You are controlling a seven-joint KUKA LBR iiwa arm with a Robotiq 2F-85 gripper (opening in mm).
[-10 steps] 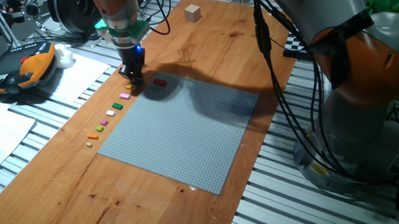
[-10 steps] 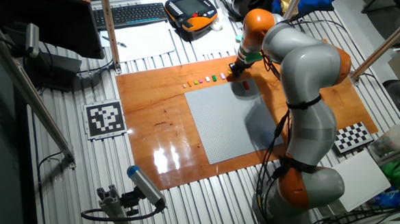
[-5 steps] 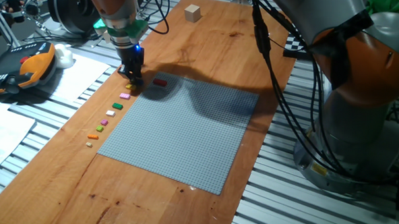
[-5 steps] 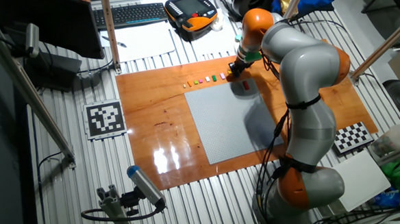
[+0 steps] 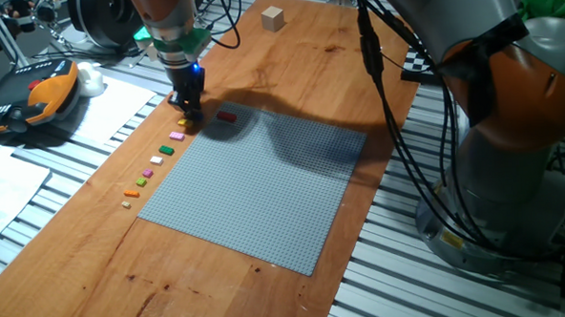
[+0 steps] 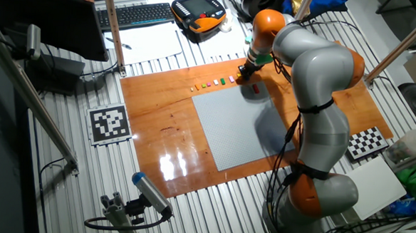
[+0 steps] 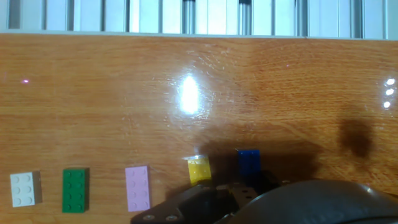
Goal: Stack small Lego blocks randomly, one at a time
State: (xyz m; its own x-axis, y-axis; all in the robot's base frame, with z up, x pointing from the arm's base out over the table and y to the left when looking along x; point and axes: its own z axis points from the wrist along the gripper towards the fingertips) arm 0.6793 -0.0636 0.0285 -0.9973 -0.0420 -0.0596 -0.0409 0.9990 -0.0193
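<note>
Along the left edge of the wooden board point(image 5: 288, 72), just off the grey baseplate point(image 5: 255, 184), a row of small blocks lay in a line. In the fixed view a small tan block came first, at the near end, then the orange block, then the white block point(image 5: 156, 160) and the pink block point(image 5: 175, 135) further along, all apart from each other. The hand view showed the same row from above: white block point(image 7: 23, 188), green block point(image 7: 75, 190), pink block point(image 7: 137, 188), yellow block point(image 7: 199, 170) and blue block point(image 7: 249, 165), flat on the wood. The gripper point(image 5: 191, 118) stood low over the far end of that row, right at the yellow and blue blocks; its dark body hid the fingertips, so I cannot tell whether they were spread or pressed together. To its right a red block point(image 5: 226, 115) sat on the baseplate near its far left corner. A wooden cube point(image 5: 274, 18) rested near the board's far edge.
</note>
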